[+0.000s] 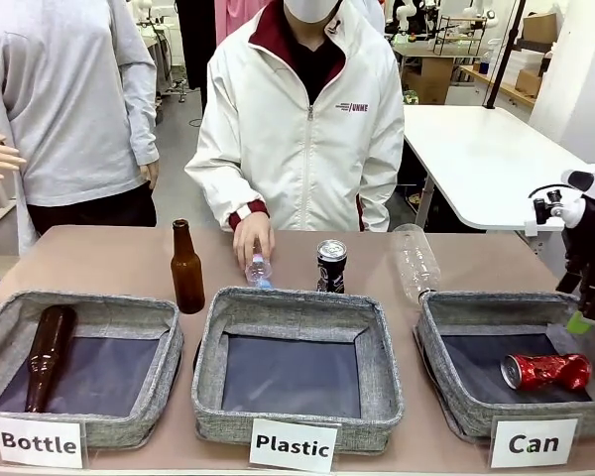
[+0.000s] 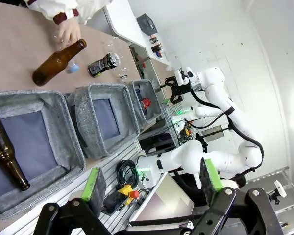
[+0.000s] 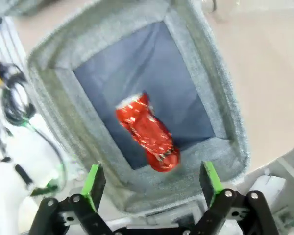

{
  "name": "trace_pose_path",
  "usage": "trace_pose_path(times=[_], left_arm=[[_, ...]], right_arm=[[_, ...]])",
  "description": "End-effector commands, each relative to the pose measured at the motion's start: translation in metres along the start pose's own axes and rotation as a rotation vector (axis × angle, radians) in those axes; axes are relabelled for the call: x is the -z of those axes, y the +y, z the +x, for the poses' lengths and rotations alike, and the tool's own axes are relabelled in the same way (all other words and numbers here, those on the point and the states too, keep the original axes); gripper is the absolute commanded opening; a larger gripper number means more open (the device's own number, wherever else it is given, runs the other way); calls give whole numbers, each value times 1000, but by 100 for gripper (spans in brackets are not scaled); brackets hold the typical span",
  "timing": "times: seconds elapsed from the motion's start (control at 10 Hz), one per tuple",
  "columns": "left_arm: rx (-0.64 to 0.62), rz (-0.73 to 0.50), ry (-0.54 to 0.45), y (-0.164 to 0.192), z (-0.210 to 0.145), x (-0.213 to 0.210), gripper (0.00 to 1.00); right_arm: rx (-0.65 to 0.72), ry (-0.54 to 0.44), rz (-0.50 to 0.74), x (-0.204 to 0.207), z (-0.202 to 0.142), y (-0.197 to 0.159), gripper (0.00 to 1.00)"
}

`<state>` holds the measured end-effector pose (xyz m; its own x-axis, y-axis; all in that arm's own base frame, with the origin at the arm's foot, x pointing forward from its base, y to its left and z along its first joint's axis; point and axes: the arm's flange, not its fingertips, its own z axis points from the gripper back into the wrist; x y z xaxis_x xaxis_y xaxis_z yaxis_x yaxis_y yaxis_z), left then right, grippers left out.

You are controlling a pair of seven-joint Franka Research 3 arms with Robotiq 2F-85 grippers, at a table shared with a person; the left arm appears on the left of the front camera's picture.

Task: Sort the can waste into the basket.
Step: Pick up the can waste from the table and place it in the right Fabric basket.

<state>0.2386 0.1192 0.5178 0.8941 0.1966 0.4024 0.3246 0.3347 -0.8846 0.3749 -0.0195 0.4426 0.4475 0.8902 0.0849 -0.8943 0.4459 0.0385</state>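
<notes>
Half the sorting looks done, judging from how the cans lie: well to the left of the Can basket (image 1: 446,309), the black can (image 1: 330,266) stands upright on the worktop (image 1: 109,258), a little beyond the line of that basket's far rim and not yet touched by either arm; farther left of the basket again, the person's hand (image 1: 253,238) rests on a small plastic bottle (image 1: 259,270), and a clear plastic bottle (image 1: 415,263) lies tilted between the black can and the basket's far-left corner. Inside the Can basket the red can (image 1: 545,371) lies on its side on the dark base, towards the right half, dented and free of any grip. What is left, then, is to fetch the black can and drop it in beside the red one. As for pose, the left tool (image 2: 152,178) hangs far to the left of the Can basket, off the robot's edge of the worktop, its green pads spread wide with nothing between them, so that arm seems parked. The right tool (image 1: 590,312) hovers over the right side of the Can basket, fingers pointing down; its own camera looks straight into the basket, and there the tool (image 3: 152,183) is also wide and empty, the red can lying clear below and between the pads, touching neither
</notes>
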Motion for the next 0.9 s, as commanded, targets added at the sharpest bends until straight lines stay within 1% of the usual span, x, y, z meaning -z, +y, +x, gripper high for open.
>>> trace_pose_path(times=[0.0,0.1,0.3,0.4,0.5,0.6,0.7,0.8], left_arm=[[-1,2,-5,0,-1,-2,100],[-1,2,-5,0,-1,-2,100],[-1,2,-5,0,-1,-2,100],[-1,2,-5,0,-1,-2,100],[-1,2,-5,0,-1,-2,100],[-1,2,-5,0,-1,-2,100],[-1,2,-5,0,-1,-2,100],[-1,2,-5,0,-1,-2,100]], right_arm=[[255,-201,212,-14,2,-20,100],[415,-334,320,-18,-2,-29,100],[1012,-814,661,-39,-2,-51,100],[1225,-980,771,-42,-5,-60,100],[1323,-1102,825,-41,-13,-66,100],[1382,-1189,935,-36,-23,-71,100],[1427,-1245,998,-31,-31,-76,100],[1447,-1299,1020,-28,-38,-80,100]])
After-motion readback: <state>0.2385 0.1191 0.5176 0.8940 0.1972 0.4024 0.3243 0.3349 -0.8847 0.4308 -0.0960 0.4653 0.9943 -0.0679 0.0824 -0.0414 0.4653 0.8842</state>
